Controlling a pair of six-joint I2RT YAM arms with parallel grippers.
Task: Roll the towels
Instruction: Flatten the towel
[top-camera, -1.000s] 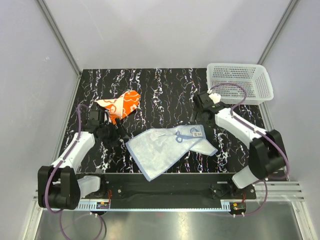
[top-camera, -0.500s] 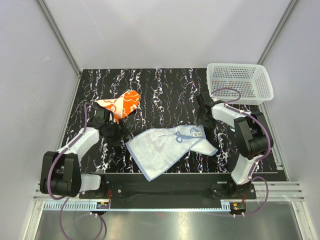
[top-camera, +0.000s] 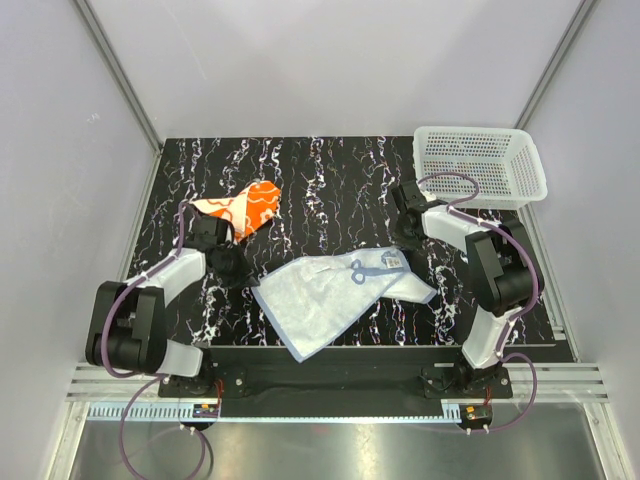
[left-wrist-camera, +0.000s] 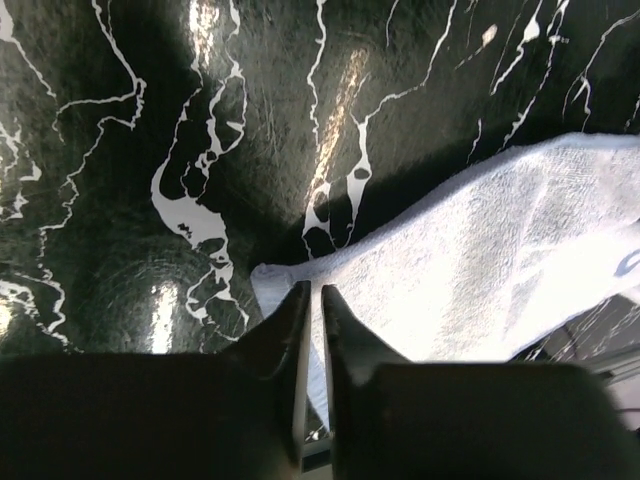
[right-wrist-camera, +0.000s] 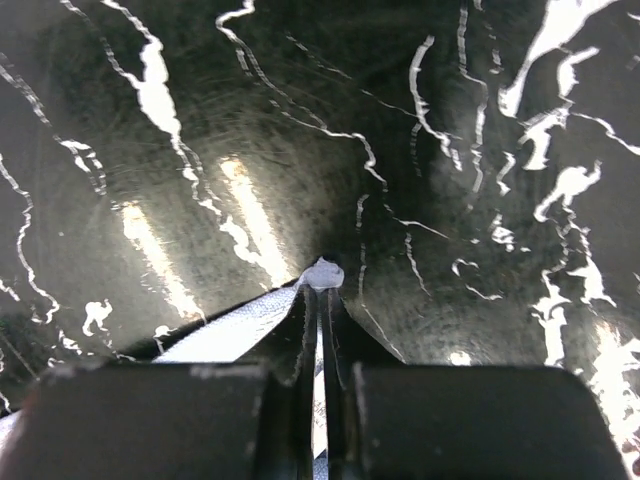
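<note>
Since rolling likely needs a flat cloth, the left gripper is closing on a corner of the light blue towel and the right gripper pinches another.

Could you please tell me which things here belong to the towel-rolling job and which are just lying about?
For the job: light blue towel, orange patterned towel.
Lying about: white mesh basket.
</note>
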